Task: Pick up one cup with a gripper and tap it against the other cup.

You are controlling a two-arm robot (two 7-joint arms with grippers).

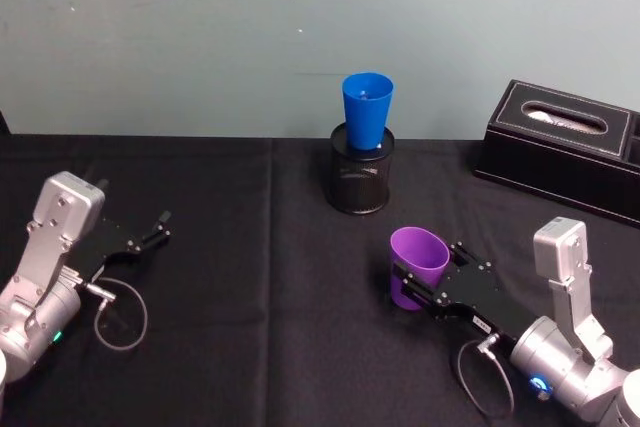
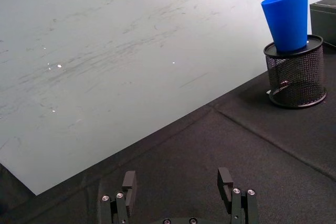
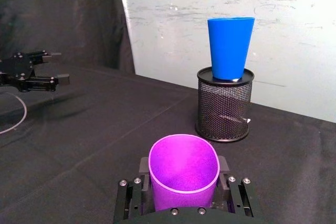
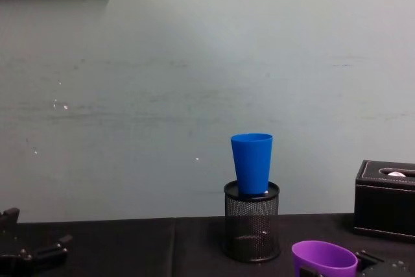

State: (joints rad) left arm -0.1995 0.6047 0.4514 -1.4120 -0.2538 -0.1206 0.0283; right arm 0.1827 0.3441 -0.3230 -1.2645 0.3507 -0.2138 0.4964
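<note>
Pinching smooth purple tumbler (image 3: 183,167) oval: right end effector (image 3: 184,179).

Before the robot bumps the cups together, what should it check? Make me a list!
1. Right hand grips the purple cup: ok, shut on its sides.
2. Blue cup stands upright on the mesh holder: ok.
3. Nothing stands between the two cups: ok.
4. Left hand out of the way: ok, open, far to the left.
5. Purple cup lifted off the table: cannot tell.
</note>
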